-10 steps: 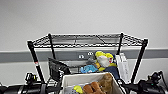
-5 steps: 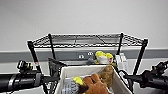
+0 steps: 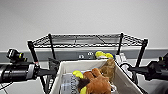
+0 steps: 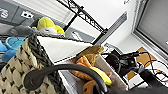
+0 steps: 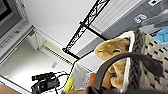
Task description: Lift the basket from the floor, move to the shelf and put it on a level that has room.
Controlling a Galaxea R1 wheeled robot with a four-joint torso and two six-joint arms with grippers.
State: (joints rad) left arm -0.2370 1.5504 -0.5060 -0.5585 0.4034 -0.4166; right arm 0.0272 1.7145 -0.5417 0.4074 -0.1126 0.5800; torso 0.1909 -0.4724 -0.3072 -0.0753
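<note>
- While we find no legible writing, the basket (image 3: 120, 77) looks checker-woven, pale-lined, toy-filled.
- It hangs at 6 o'clock below the shelf (image 3: 87, 40).
- We see both grippers grip the basket's rim.

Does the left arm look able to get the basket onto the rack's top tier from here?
Probably yes, not quite yet. The basket hangs in front of the shelf, its rim below the level. That tier looks bare with open wall above, so the way seems free once the left arm raises it further.
</note>
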